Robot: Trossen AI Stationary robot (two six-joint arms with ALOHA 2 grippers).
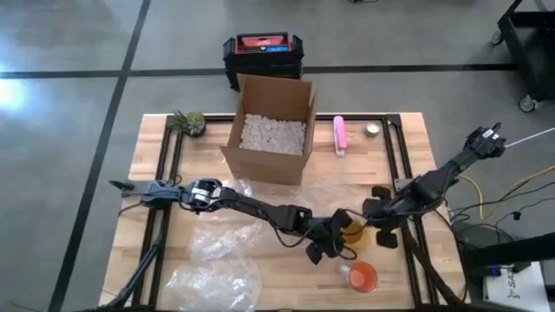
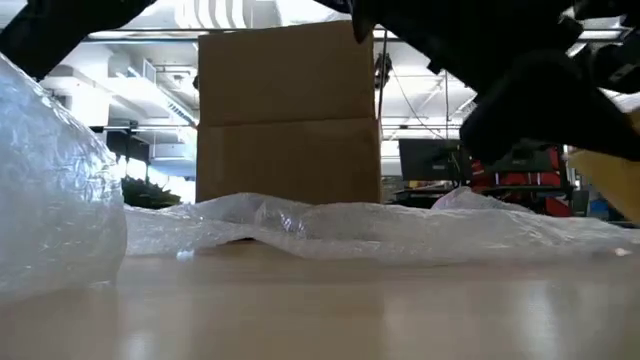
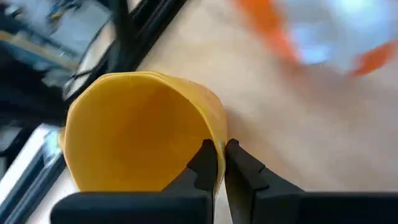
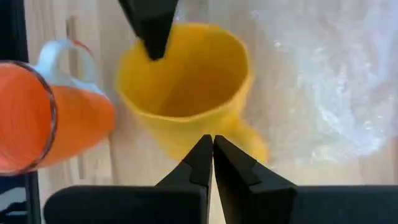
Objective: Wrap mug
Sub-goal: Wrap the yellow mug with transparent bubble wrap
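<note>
A yellow mug (image 1: 351,230) is near the table's front right, its mouth tilted toward the right wrist camera (image 4: 186,81). My left gripper (image 3: 221,149) reaches across from the left and is shut on its rim. My right gripper (image 4: 211,142) is shut, and its tips are at the mug's outer wall beside the handle (image 4: 256,144). An orange mug (image 1: 362,276) stands upright just in front of them. Clear bubble wrap (image 1: 251,195) lies spread on the table in front of the box. My left gripper pinches the yellow mug's wall at the rim (image 3: 214,127), one finger (image 3: 204,163) inside the mug and one (image 3: 244,167) outside. The mug is tilted in the hold. In the low view its yellow wall (image 2: 612,185) shows above the table top. My right gripper's shut tips are at the mug's outer wall (image 4: 186,140) next to the handle; I cannot tell whether they touch it.
An open cardboard box (image 1: 269,130) of packing peanuts stands at the far middle. A pink object (image 1: 340,135) and a small round thing (image 1: 373,130) lie to its right, a small plant (image 1: 189,121) to its left. More crumpled bubble wrap (image 1: 212,277) lies at the front left.
</note>
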